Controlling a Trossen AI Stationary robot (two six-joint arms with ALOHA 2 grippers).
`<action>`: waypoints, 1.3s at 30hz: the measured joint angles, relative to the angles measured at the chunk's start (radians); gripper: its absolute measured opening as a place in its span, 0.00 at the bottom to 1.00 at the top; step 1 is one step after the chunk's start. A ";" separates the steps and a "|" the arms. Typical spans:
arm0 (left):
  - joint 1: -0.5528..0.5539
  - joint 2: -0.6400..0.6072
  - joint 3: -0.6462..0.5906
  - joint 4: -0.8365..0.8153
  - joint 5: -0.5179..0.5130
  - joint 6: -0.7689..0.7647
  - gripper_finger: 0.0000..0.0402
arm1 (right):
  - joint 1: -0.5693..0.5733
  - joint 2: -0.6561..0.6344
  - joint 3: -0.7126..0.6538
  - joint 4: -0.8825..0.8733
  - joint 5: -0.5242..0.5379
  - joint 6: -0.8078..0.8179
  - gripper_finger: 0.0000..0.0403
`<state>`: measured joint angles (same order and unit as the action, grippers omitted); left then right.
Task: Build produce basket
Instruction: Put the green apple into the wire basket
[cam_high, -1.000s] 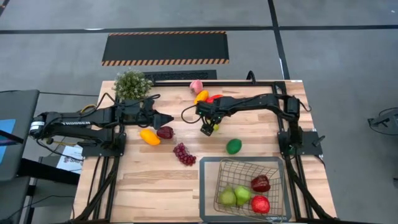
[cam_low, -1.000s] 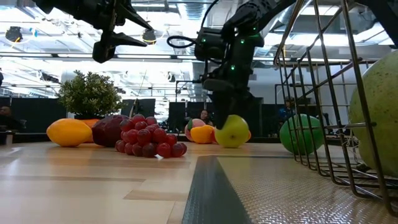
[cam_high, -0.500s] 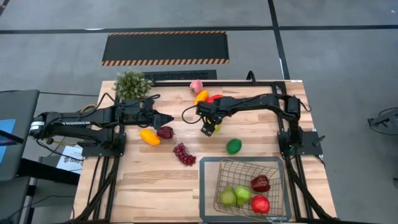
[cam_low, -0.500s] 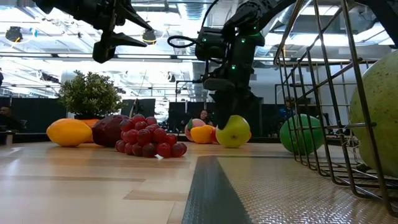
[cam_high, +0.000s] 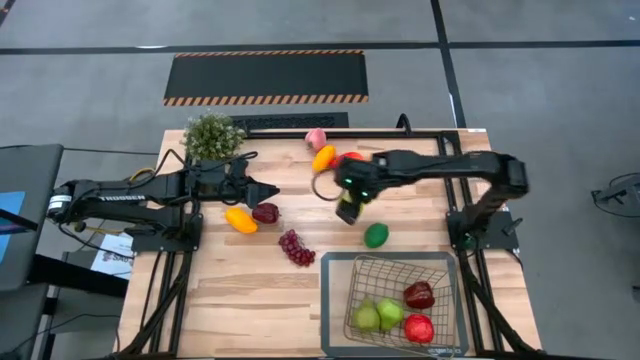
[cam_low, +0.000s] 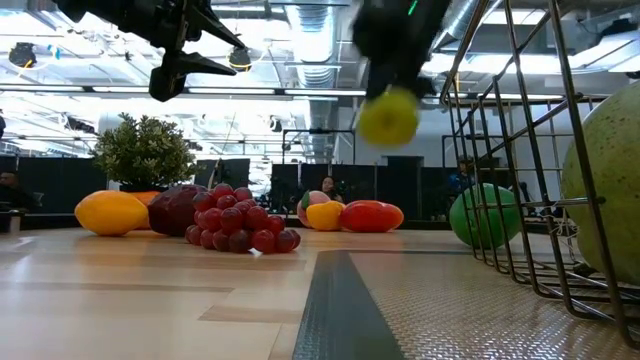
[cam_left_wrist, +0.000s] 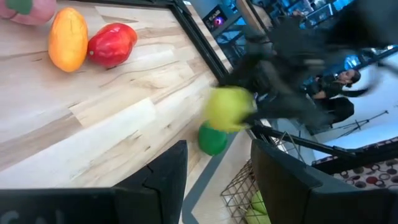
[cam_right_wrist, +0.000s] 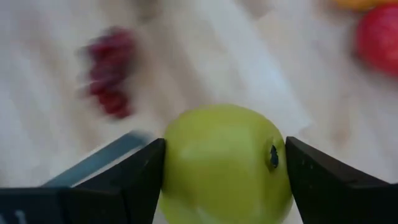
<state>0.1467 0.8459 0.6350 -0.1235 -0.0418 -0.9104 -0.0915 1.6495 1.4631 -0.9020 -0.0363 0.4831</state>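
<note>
I had the right gripper (cam_high: 346, 212) clamped on a green apple (cam_low: 388, 117), lifted off the bench (cam_high: 230, 290) to clear the basket (cam_high: 392, 262) rim, while the left gripper (cam_high: 272, 190) hung with jaws apart and holding nothing.

The rectangular dark wire-mesh basket (cam_high: 392, 300) sits at the wooden table's (cam_high: 230, 290) near right corner, with two green pears (cam_high: 378, 315) and two red fruits (cam_high: 419, 311) inside. The round green lime (cam_high: 376, 235) lies just beyond the basket's far rim. The purple plastic grape bunch (cam_high: 296, 247) lies left of the basket, mid-table. The yellow plastic mango (cam_high: 240, 220) and dark red fruit (cam_high: 266, 212) lie side by side toward the left edge. The bushy green potted plant (cam_high: 211, 135) stands at the far left corner. The pink peach (cam_high: 316, 138) lies at the far edge.
</note>
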 joint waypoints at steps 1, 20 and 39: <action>0.000 0.000 0.000 0.001 0.000 0.000 0.41 | 0.028 -0.034 0.000 -0.015 -0.014 0.025 0.74; 0.000 0.000 0.000 -0.001 -0.052 -0.007 0.41 | 0.704 -0.081 0.002 -0.064 0.349 0.495 0.74; 0.000 0.000 0.000 -0.001 -0.076 -0.019 0.41 | 0.767 0.305 0.002 -0.158 0.418 0.436 0.74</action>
<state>0.1463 0.8459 0.6350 -0.1242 -0.1181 -0.9295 0.6754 1.9544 1.4651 -1.0603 0.3815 0.9191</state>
